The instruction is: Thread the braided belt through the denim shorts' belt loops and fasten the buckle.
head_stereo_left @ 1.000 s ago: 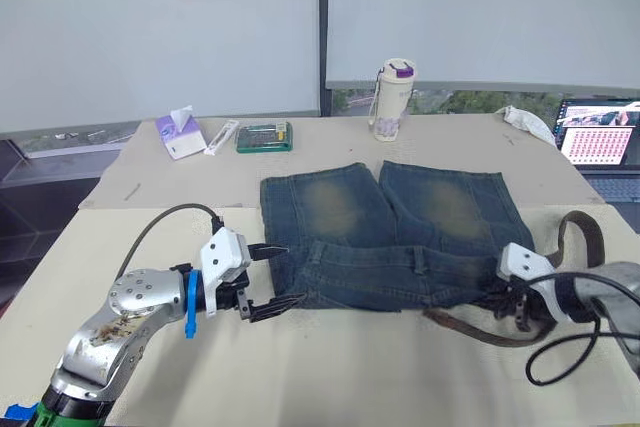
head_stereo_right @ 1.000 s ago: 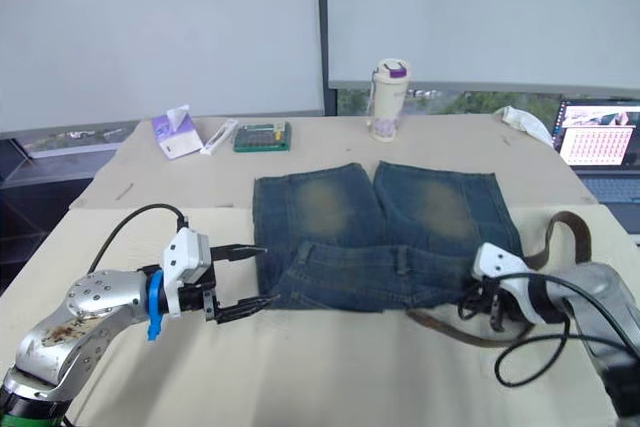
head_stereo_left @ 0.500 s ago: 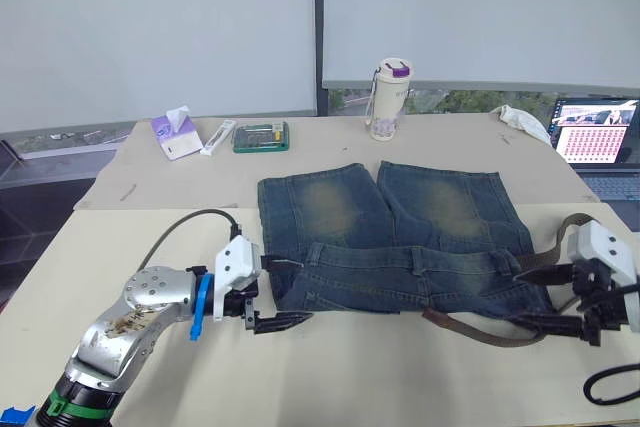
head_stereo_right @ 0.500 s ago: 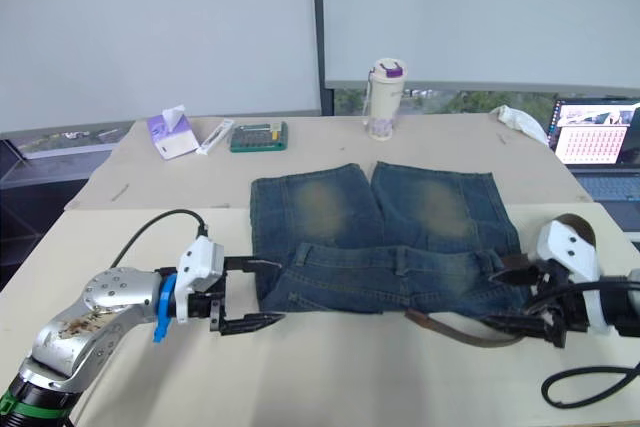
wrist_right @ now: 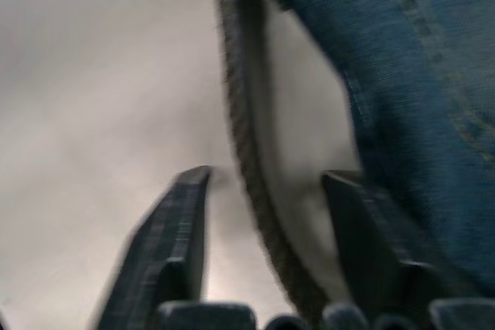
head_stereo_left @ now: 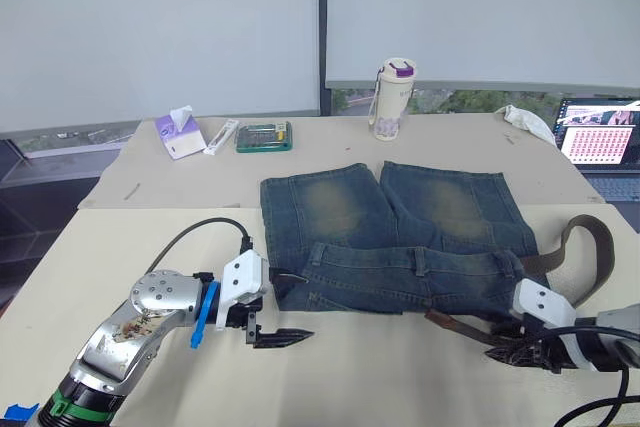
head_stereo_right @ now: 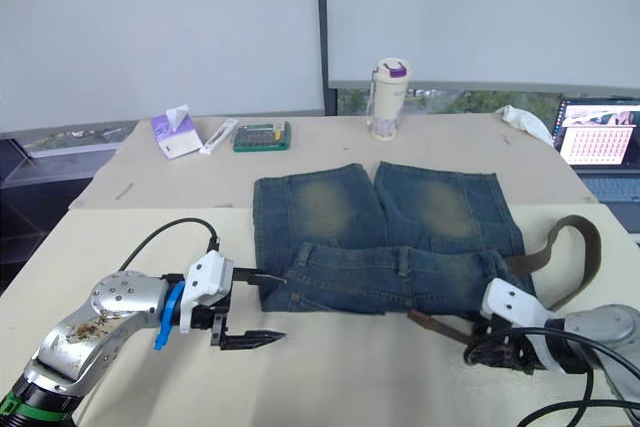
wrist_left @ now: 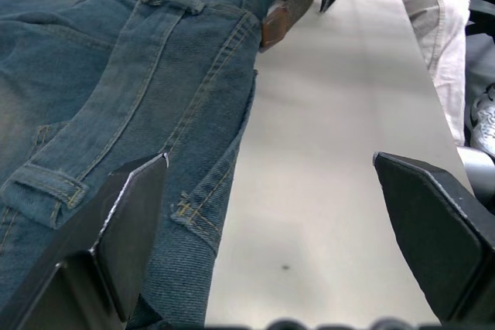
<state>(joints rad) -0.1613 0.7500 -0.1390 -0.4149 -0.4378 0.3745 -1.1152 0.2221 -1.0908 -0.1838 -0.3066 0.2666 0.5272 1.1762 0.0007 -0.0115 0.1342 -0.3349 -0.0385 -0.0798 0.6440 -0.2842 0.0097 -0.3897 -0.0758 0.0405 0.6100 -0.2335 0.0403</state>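
**Mia:** Where is the braided belt [head_stereo_left: 520, 329]?

**Dad:** On the table [head_stereo_left: 400, 387], at the robot's right end of the denim shorts [head_stereo_left: 400, 247]. One part lies flat just in front of the waistband. The rest curves up and around past the shorts' right edge, like a big hook.

**Mia:** Is it hard like a stick?

**Dad:** No, it looks soft and bendy, and light too. It will flop if you lift one end. The best place to hold is likely close to the tip, so the tip can poke into the belt loops [head_stereo_left: 421, 263].

**Mia:** Which way does it point?

**Dad:** The flat part runs side to side along the waistband, with its brown tip [wrist_left: 280, 27] facing the robot's left.

**Mia:** What are the hands doing?

**Dad:** The right gripper [wrist_right: 267, 202] is low on the table, fingers apart, with the belt running between them (not squeezed yet). The left gripper [wrist_left: 267, 206] is wide open at the shorts' left corner, one finger [wrist_left: 135, 222] over the denim, holding nothing.
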